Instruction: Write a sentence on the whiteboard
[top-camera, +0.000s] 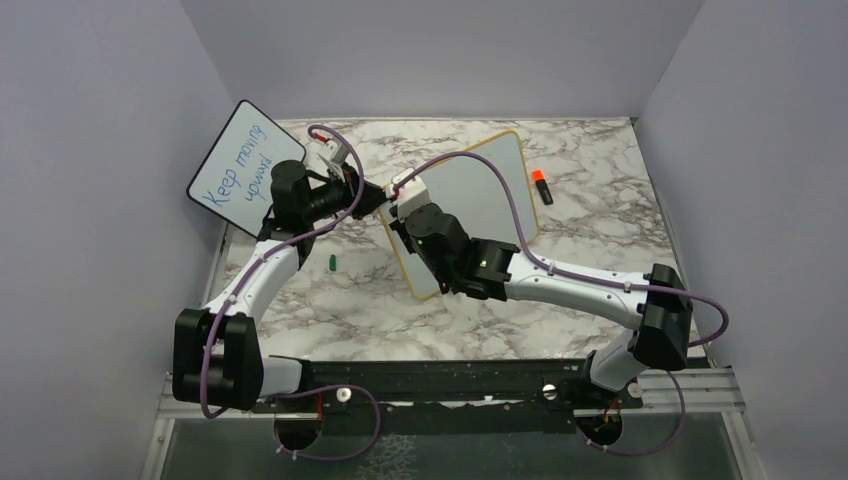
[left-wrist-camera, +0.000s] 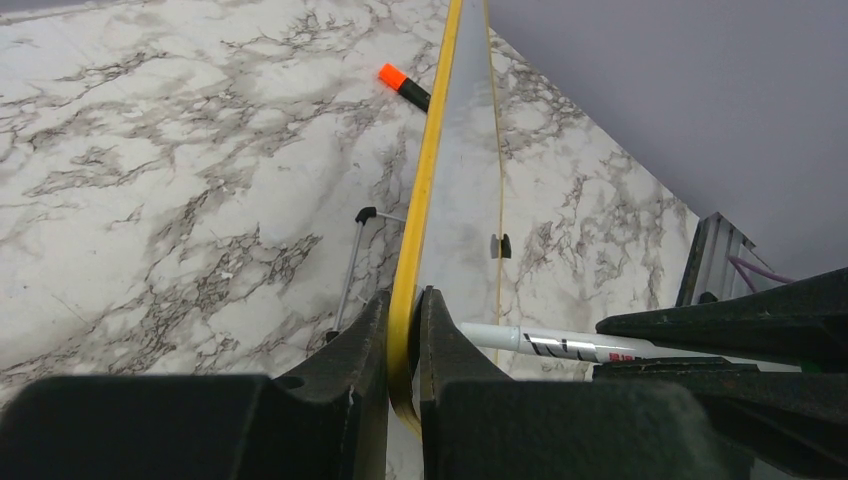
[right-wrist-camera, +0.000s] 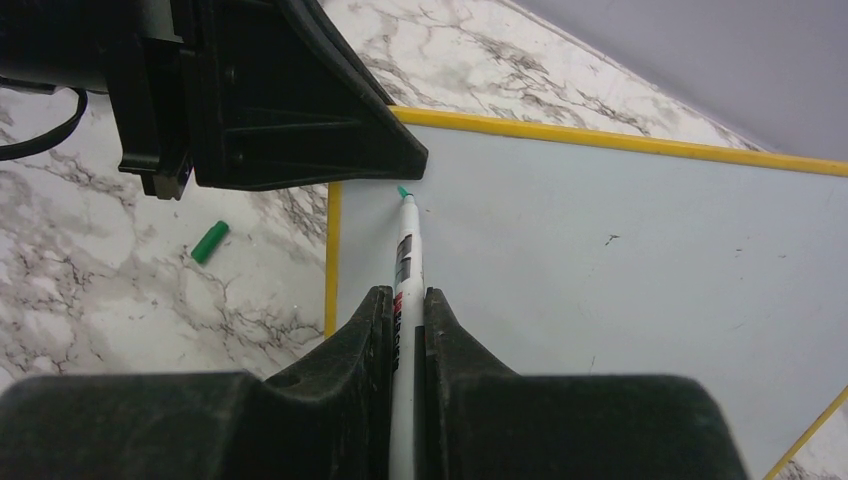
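Note:
The whiteboard (top-camera: 480, 190), white with a thin yellow frame, stands tilted mid-table; its face (right-wrist-camera: 620, 270) is blank and no green sentence shows. My left gripper (top-camera: 380, 197) is shut on the board's yellow edge (left-wrist-camera: 407, 310), one finger on each side. My right gripper (top-camera: 400, 212) is shut on a white marker (right-wrist-camera: 405, 270). The marker's green tip (right-wrist-camera: 403, 192) is at the board's upper-left corner, right by the left gripper's finger (right-wrist-camera: 300, 110). The marker (left-wrist-camera: 560, 345) lies against the board's face in the left wrist view.
A smaller black-framed board (top-camera: 245, 165) with blue "Keep moving upward" leans at the back left. A green cap (top-camera: 331, 263) lies on the marble table left of the whiteboard. An orange-capped marker (top-camera: 541, 186) lies right of the board.

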